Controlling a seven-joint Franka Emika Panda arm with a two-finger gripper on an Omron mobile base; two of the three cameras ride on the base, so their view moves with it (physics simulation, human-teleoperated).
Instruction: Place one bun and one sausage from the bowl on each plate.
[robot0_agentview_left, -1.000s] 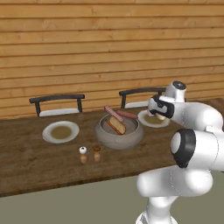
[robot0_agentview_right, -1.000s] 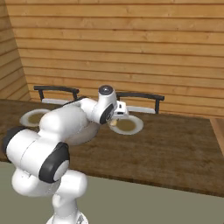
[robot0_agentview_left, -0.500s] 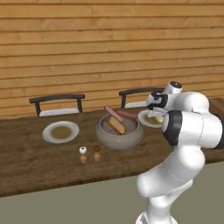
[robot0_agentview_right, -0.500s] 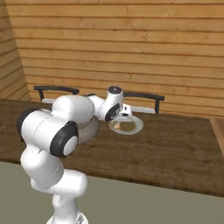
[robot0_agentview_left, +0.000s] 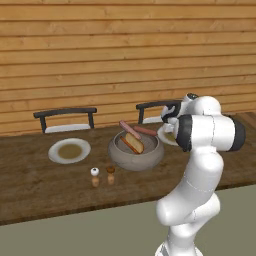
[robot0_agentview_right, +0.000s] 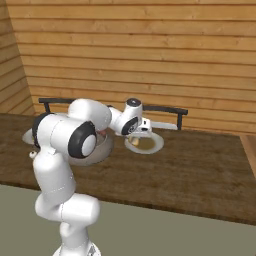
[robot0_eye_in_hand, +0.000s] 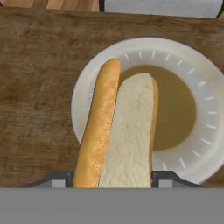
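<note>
Bun (robot0_eye_in_hand: 124, 131) sits clamped between the gripper (robot0_eye_in_hand: 111, 178) tips, hanging right over the plate (robot0_eye_in_hand: 192, 83) — its long axis runs straight out from the hand across the plate's tan centre, so the coming move is likely straight down.

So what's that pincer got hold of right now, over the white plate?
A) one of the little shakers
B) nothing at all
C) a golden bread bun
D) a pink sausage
C: in the hand view the bun, golden crust and pale cut face, sits between the two dark fingertips of the pincer above the plate.
</note>
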